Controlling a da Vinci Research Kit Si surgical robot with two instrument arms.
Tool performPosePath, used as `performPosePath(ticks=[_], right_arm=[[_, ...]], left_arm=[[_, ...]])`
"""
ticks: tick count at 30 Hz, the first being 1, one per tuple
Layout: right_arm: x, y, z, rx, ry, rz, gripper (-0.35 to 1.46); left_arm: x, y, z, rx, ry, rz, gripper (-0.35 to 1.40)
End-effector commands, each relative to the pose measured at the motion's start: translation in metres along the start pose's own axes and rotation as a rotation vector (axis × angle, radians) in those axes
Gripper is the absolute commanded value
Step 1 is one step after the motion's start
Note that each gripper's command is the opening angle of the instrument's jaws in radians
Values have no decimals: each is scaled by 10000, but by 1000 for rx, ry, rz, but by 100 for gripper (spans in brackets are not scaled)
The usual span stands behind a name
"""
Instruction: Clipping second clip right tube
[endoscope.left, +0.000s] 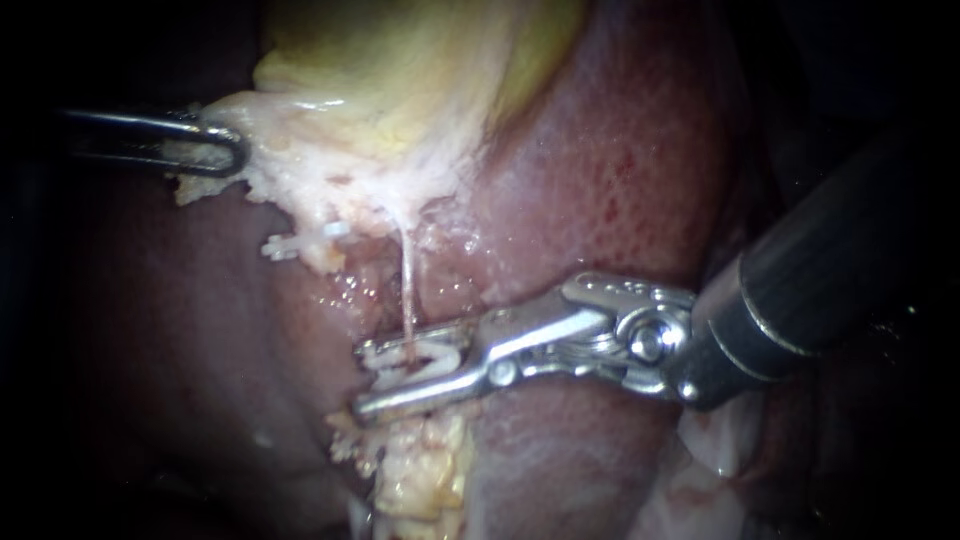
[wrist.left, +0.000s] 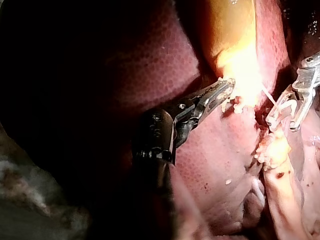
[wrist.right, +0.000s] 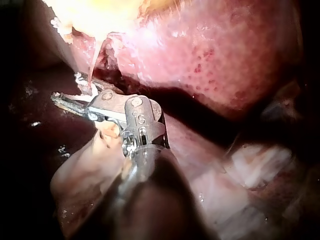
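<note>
Reaching in from the right of the endoscope view, the right instrument (endoscope.left: 363, 378) lies low across the liver (endoscope.left: 620, 170), its claw parted in a narrow V. A white clip (endoscope.left: 420, 358) sits inside that V, touched by both halves, so the claw is gripping the clip. The tube (endoscope.left: 407, 280), a thin pale strand, drops straight down from the pale ragged underside of the gallbladder (endoscope.left: 400, 60) and ends inside the claw, where it meets the clip. Whether the clip's legs pass on both sides of the tube cannot be told. Just under the claw lies a lump (endoscope.left: 425, 470) of pale yellow tissue, close to the lower half.

From the left comes the left instrument (endoscope.left: 238, 152). Its claw is closed on the gallbladder's pale edge, well apart from the tube and higher in the endoscope view. The left wrist view shows the same: that claw's two halves lie together with pale tissue at the tip, and the right instrument stands ahead of it and to one side.

An other clip (endoscope.left: 295, 245), also white, sits at the torn lower edge of the pale tissue, between the left instrument and the tube. It touches neither instrument.

In the right wrist view the tube runs down from the bright tissue ahead of the claw and into it.
</note>
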Motion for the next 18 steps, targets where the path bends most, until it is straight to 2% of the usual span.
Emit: performPosePath(ticks=[1,6,8,11,18], right_arm=[[0,0,-1,0,0,0,10],[0,-2,-5,3,-1,1,-18],[1,-2,-7,4,-2,1,-35],[1,-4,-10,4,-2,61,-35],[1,-3,-10,5,-3,61,-35]], left_arm=[[0,0,1,1,0,0,-35],[-1,0,1,1,0,0,-35],[-1,0,1,1,0,0,-35],[-1,0,1,1,0,0,-35],[-1,1,2,1,0,0,-35]])
